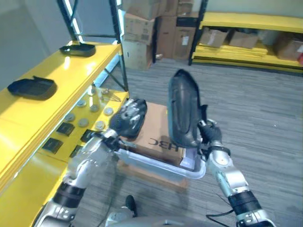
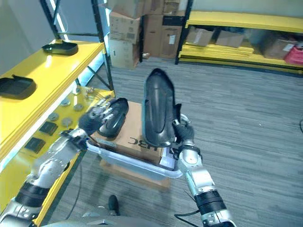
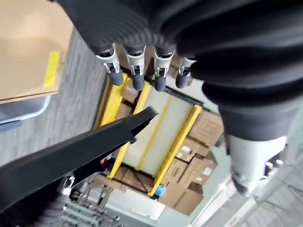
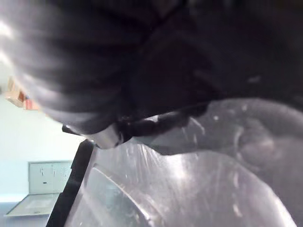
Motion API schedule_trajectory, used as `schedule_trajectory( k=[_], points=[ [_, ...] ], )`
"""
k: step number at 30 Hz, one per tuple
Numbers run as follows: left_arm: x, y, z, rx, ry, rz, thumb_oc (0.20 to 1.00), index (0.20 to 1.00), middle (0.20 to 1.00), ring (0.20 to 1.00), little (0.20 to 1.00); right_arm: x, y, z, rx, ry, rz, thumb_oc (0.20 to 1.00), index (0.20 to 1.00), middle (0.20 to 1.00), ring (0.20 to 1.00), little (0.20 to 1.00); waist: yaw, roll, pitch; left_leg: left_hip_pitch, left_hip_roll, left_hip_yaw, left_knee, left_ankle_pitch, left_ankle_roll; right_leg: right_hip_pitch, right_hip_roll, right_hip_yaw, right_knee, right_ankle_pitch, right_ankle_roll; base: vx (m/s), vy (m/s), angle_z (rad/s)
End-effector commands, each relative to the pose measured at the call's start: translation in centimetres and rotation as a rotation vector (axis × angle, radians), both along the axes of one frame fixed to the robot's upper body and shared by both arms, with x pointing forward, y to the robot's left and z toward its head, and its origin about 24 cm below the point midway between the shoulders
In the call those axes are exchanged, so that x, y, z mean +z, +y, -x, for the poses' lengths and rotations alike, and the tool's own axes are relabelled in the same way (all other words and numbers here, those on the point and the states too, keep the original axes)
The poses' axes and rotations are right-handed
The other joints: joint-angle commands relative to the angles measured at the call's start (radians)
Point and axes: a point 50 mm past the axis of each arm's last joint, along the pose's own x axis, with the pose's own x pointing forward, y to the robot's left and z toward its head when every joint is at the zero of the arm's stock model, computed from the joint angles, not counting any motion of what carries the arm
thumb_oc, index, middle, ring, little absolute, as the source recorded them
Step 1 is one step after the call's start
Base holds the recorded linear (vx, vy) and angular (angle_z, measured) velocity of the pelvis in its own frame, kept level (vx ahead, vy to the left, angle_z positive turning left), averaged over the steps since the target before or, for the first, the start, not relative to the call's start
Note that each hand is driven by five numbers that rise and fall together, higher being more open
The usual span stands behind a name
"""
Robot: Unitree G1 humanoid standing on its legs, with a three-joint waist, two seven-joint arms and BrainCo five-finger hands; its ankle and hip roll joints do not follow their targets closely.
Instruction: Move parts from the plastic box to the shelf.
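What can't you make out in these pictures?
- Inside of the plastic box: in the eye views a cardboard sheet and the tall black part cover it.
- Right hand: the grip is partly hidden behind the part; its wrist view is dark and blurred.
- Left hand: blurred above the box; its wrist view shows straight fingers.
- Small items on the lower shelf: too small to identify.

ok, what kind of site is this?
Likely a warehouse or parts stockroom: yellow shelf holding black parts, stacked cardboard boxes by the wall, more yellow racking behind.
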Motion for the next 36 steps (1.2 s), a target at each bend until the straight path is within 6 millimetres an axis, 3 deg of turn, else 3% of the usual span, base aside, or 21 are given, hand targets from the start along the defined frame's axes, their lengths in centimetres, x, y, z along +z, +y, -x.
schedule_trajectory(
  k=[1, 4, 10, 16, 23, 30, 36],
  points=[
    [2.0, -2.2, -1.9, -0.024, -0.044, 0.015, 1.0, 1.0, 1.0, 1.0, 1.0, 5.5, 2.7, -3.3, 0.159, -0.242, 0.012, 0.2, 0.2, 0.2, 0.2, 0.2, 0.012, -0.007, -0.015, 0.112, 0.032, -0.015, 0.064, -0.193, -0.044, -0.061, 0.035, 0.016, -0.001, -0.013, -0.002, -0.01, -0.028, -0.25],
    [1.9, -4.4, -2.2, -0.057, -0.022, -0.002, 1.0, 1.0, 1.0, 1.0, 1.0, 5.5, 4.6, -3.7, 0.233, -0.238, -0.001, 0.2, 0.2, 0.2, 0.2, 0.2, -0.005, -0.009, -0.021, 0.116, 0.039, 0.002, 0.069, -0.194, -0.047, -0.058, 0.038, 0.02, -0.006, -0.013, -0.005, 0.0, -0.028, -0.17],
    [1.3, -6.1, -2.9, 0.01, -0.021, -0.148, 1.0, 1.0, 1.0, 1.0, 1.0, 5.7, 7.2, -4.3, 0.298, -0.239, -0.018, 0.2, 0.2, 0.2, 0.2, 0.2, -0.024, -0.013, -0.027, 0.12, 0.052, 0.031, 0.08, -0.197, -0.054, -0.055, 0.043, 0.021, -0.01, -0.015, -0.01, 0.0, -0.035, -0.12],
    [1.3, -4.8, -4.1, 0.16, -0.078, -0.283, 1.0, 1.0, 1.0, 1.0, 1.0, 6.3, 7.4, -4.7, 0.273, -0.239, -0.011, 0.2, 0.2, 0.2, 0.2, 0.2, -0.026, -0.016, -0.033, 0.122, 0.059, 0.038, 0.086, -0.199, -0.061, -0.049, 0.045, 0.02, -0.018, -0.017, -0.012, 0.0, -0.016, -0.05],
    [0.4, -1.3, -5.4, 0.306, -0.025, -0.363, 1.0, 1.0, 1.0, 1.0, 1.0, 6.3, 5.6, -5.0, 0.173, -0.245, 0.001, 0.2, 0.2, 0.2, 0.2, 0.2, -0.02, -0.011, -0.04, 0.122, 0.062, 0.033, 0.087, -0.196, -0.065, -0.044, 0.048, 0.013, -0.025, -0.015, -0.016, 0.0, -0.002, 0.0],
    [-0.7, -0.5, -5.5, 0.34, 0.016, -0.373, 1.0, 1.0, 1.0, 1.0, 1.0, 6.0, 5.0, -5.0, 0.151, -0.23, -0.006, 0.2, 0.2, 0.2, 0.2, 0.2, -0.021, -0.011, -0.042, 0.125, 0.061, 0.032, 0.084, -0.193, -0.066, -0.043, 0.051, 0.011, -0.025, -0.014, -0.017, 0.0, 0.0, 0.0],
    [-1.2, -0.9, -5.4, 0.285, 0.03, -0.348, 1.0, 1.0, 1.0, 1.0, 1.0, 5.5, 5.1, -4.9, 0.177, -0.203, -0.002, 0.2, 0.2, 0.2, 0.2, 0.2, -0.025, -0.012, -0.042, 0.125, 0.061, 0.032, 0.083, -0.192, -0.064, -0.044, 0.051, 0.012, -0.024, -0.013, -0.018, 0.0, 0.0, 0.0]
  ],
)
